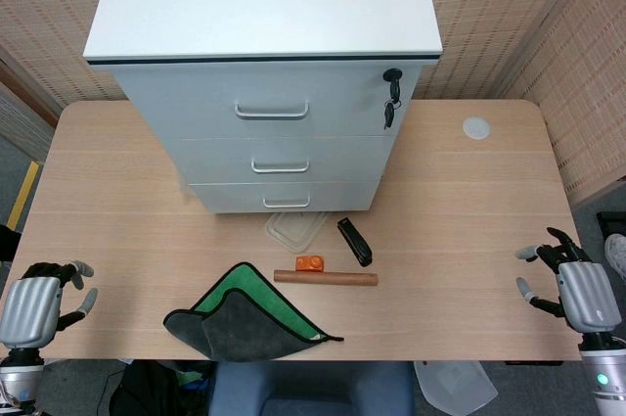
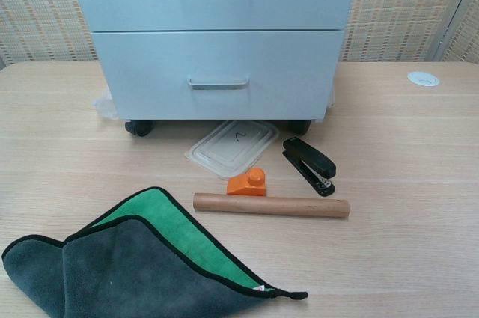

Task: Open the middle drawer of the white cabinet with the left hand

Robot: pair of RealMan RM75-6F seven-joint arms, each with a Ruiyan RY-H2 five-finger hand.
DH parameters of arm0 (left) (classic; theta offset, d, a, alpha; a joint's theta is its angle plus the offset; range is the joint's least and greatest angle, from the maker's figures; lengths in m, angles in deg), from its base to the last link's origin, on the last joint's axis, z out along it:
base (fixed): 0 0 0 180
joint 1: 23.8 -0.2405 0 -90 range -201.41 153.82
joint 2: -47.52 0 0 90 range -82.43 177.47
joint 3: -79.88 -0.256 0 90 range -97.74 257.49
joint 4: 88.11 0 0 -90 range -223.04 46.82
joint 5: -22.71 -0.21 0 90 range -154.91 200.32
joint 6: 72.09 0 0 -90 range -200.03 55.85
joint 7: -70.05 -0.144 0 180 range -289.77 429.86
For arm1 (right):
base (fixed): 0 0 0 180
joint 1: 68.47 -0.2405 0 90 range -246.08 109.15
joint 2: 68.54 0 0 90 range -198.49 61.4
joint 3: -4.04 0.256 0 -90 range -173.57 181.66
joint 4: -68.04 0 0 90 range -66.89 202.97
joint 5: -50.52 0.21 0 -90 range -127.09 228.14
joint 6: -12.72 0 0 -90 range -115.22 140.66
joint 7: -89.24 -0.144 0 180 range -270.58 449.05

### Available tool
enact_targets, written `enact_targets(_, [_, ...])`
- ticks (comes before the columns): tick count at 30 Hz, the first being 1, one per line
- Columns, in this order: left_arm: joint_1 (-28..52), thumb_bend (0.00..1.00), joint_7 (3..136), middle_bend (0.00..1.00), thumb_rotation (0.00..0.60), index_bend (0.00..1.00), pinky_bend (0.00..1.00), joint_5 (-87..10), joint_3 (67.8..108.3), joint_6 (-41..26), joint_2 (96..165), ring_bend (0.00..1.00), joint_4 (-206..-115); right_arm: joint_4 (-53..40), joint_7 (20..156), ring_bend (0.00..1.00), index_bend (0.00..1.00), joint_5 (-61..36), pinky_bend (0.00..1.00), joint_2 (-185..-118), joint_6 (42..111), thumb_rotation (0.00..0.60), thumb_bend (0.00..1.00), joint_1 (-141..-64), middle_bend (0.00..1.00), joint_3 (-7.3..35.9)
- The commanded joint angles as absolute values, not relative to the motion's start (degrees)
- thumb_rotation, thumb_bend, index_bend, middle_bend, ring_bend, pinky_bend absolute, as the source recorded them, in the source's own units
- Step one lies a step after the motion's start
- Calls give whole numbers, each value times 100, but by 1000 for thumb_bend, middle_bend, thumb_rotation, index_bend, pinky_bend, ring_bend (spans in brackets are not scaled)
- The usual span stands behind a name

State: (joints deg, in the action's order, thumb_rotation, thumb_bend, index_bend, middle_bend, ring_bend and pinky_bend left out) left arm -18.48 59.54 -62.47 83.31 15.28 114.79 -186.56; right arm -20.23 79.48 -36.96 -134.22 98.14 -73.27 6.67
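Fingers (image 1: 83, 300) of left hand (image 1: 34, 303) spread — smooth white cabinet (image 1: 264, 34) closed.

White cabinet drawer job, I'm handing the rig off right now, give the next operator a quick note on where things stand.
Left hand: open, holding nothing, at the near left table edge.
Right hand: open, holding nothing, at the near right edge.
White cabinet stands at the back of the table; all three drawers look closed. Middle drawer handle untouched.
In front of it: clear lid, stapler, orange block, brown tube, green and grey cloth.
Done: nothing yet. Left: reach the left hand over the clutter, grip the middle handle, pull.
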Motion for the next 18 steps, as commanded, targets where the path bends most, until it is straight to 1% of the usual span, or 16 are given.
enact_targets(1, [-1843,300,5952,585,600,458,348,-6250,8333,1523,11485,466,-18655,-2022,7937,274,400,-3698,277,-13410,9828,600,273,-7308,438,661])
enact_targets(9, [-1776,299,6009,585,600,446,348,-6422,8315,1482,11440,467,-18693,-1906,7808,274,400,-3739,277,-13427,9815,600,273,-7313,438,661])
enact_targets(10, [-1748,300,6027,586,600,438,363,-6436,8322,1449,11420,477,-18701,-1891,7793,274,400,-3752,277,-13429,9814,600,273,-7319,438,661])
enact_targets(11, [-1701,300,6039,592,600,435,394,-6461,8339,1400,11386,495,-18720,-1873,7777,274,400,-3769,277,-13431,9814,600,273,-7325,438,661])
enact_targets(12, [-1658,300,6061,606,600,429,455,-6495,8357,1369,11364,531,-18731,-1862,7766,274,400,-3779,277,-13432,9814,600,273,-7329,438,662])
enact_targets(13, [-1614,299,6106,637,600,423,572,-6539,8380,1349,11348,604,-18741,-1852,7756,274,400,-3785,277,-13433,9816,600,273,-7331,438,664])
enact_targets(14, [-1552,299,6184,670,600,419,668,-6598,8421,1332,11333,663,-18750,-1841,7747,274,400,-3793,277,-13435,9823,600,273,-7333,438,667])
enact_targets(15, [-1502,299,6238,693,600,416,726,-6641,8458,1322,11323,699,-18753,-1838,7744,274,400,-3800,277,-13436,9830,600,273,-7333,438,670])
enact_targets(16, [-1434,300,6297,720,600,415,776,-6685,8511,1304,11303,728,-18770,-1837,7738,274,400,-3808,277,-13439,9842,600,273,-7331,438,672])
enact_targets(18, [-1320,300,6384,762,600,412,828,-6728,8614,1275,11279,766,-18818,-1845,7744,274,400,-3820,277,-13442,9846,600,273,-7331,438,668])
